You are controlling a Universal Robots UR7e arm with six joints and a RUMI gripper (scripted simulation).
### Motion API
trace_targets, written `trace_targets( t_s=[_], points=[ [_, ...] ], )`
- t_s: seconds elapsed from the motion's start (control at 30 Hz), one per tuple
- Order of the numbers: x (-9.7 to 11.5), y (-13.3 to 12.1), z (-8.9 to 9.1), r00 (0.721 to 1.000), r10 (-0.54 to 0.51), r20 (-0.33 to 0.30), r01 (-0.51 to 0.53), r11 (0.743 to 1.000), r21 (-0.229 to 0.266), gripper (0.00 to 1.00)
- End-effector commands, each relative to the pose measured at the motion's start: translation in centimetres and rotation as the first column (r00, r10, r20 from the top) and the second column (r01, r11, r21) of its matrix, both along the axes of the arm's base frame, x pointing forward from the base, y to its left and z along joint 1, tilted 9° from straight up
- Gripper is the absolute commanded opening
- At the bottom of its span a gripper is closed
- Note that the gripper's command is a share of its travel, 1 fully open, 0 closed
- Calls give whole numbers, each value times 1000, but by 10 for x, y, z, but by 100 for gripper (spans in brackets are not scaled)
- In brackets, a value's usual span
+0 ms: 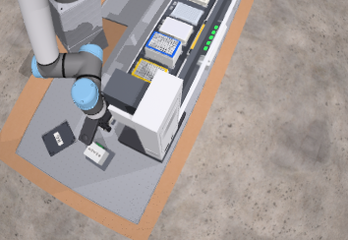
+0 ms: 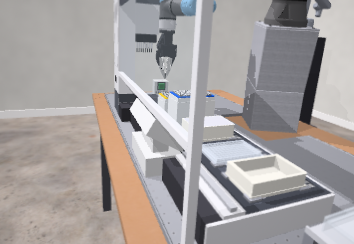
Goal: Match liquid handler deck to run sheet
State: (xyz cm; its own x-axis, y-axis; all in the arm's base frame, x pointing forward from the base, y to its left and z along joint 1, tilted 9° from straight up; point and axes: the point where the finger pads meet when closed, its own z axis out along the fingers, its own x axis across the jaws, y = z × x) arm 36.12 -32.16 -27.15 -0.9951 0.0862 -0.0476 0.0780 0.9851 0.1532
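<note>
On the deck [image 2: 320, 187], empty open reservoir [image 2: 265, 174]

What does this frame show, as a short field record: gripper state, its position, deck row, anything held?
gripper: jaws shut, nothing held
position: just above the READY key post, tip pointing down
key: green top face showing
deck row, exterior view, near to far: open reservoir, clear plate, white block, two tip racks
tip racks: blue-framed, yellow-framed

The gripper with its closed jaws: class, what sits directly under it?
Under the gripper, which holds nothing, stands a small white post with a green key on top. A gap separates them. The post's foot is hidden behind the racks.
</note>
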Motion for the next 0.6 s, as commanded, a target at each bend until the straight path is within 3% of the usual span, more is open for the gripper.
trace_targets(
  t_s=[0.0, 0.57],
  points=[
    [3, -1, -8, 1000, 0, 4, 0, 1000, -5, 0],
    [5, 2, -33, 1000, 0, 4, 0, 1000, -5, 0]
  ],
)
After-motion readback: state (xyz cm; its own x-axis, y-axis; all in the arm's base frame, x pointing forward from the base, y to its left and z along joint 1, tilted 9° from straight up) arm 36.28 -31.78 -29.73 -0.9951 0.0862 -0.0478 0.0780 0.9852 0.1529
